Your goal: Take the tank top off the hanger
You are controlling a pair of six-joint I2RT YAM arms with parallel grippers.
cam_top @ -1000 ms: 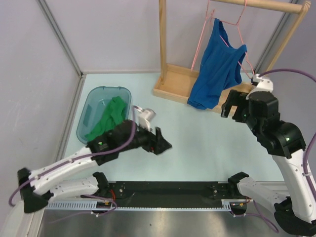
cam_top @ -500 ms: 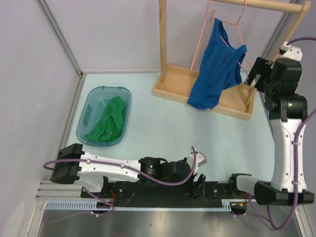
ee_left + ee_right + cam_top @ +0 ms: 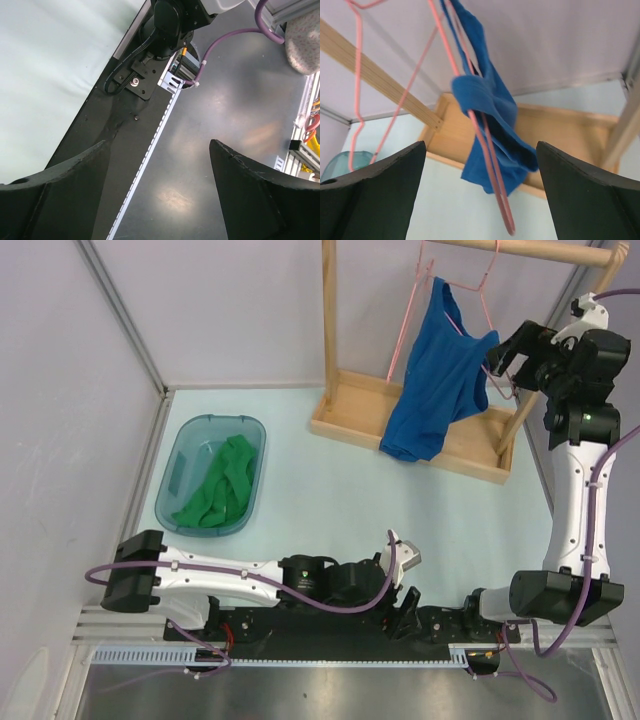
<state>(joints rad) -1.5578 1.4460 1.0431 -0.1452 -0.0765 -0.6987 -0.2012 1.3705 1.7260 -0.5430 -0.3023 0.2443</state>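
From above, the right gripper (image 3: 500,358) is raised at the far right, its fingers spread and holding nothing. The tips are just beside the right shoulder strap of the blue tank top (image 3: 435,375); I cannot tell whether they touch. The tank top hangs on a pink hanger (image 3: 478,285) from the wooden rack (image 3: 345,415), its hem dangling over the rack's base. The left gripper (image 3: 405,608) lies low by the arm bases at the near edge of the table (image 3: 330,510), well apart from the garment. There is one tank top, one rack, one teal basin (image 3: 190,445) and one green cloth (image 3: 222,485) in it.

In the left wrist view, the fingers (image 3: 55,190) are spread wide with nothing between them, over a black base plate (image 3: 95,135) and a grey metal surface (image 3: 220,125).

In the right wrist view, both fingers (image 3: 375,195) are spread wide and hold nothing. The tank top hangs beyond and between them, bunched on the pink wire, which runs down through the gap. Whether the wire makes one hanger or two, I cannot tell.
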